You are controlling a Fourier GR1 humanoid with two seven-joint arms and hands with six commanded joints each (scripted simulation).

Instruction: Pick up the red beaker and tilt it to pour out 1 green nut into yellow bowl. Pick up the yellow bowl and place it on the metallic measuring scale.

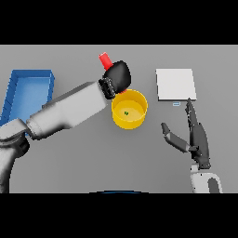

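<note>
Left arm: bulky light-grey forearm shell, darker grey upper segment. Black rounded left robot hand (117,74). Dark-grey slender right robot hand (197,139), white cuff.

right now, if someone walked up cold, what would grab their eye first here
The left hand at the table's middle, curled round the red beaker and holding it just above the far rim of the yellow bowl, which has one green nut lying in it. Next, the blue bin at the far left and the metallic measuring scale to the bowl's right, with the open right hand hovering just in front of the scale.
</note>
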